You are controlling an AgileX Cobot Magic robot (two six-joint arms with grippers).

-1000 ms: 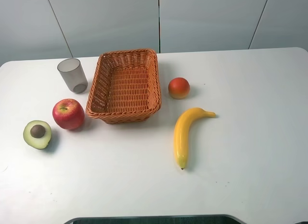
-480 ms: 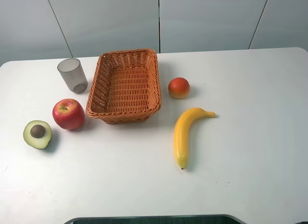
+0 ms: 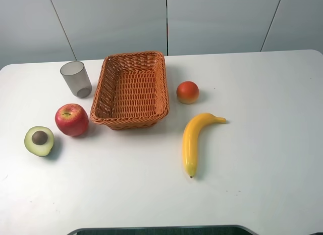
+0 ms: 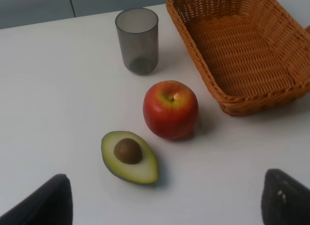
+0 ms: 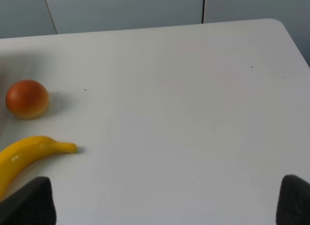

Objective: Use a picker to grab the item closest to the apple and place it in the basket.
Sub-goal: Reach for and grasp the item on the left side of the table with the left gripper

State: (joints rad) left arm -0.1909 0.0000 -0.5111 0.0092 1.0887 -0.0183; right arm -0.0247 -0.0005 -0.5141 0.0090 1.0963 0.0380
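A red apple [image 3: 71, 119] [image 4: 170, 109] sits on the white table, left of the wicker basket [image 3: 132, 89] [image 4: 242, 46]. The halved avocado [image 3: 39, 140] [image 4: 129, 156], cut face and pit up, lies just beside the apple, nearest to it. My left gripper [image 4: 167, 201] hangs above the table short of the avocado, open, its dark fingertips [image 4: 46, 202] far apart and holding nothing. My right gripper [image 5: 164, 203] is open too, over bare table near the banana [image 5: 26, 155]. Neither arm shows in the exterior high view.
A grey translucent cup [image 3: 76, 79] [image 4: 137, 39] stands behind the apple, left of the basket. A small orange-red fruit [image 3: 187, 92] [image 5: 27, 98] and a yellow banana [image 3: 194, 141] lie right of the basket. The basket holds nothing.
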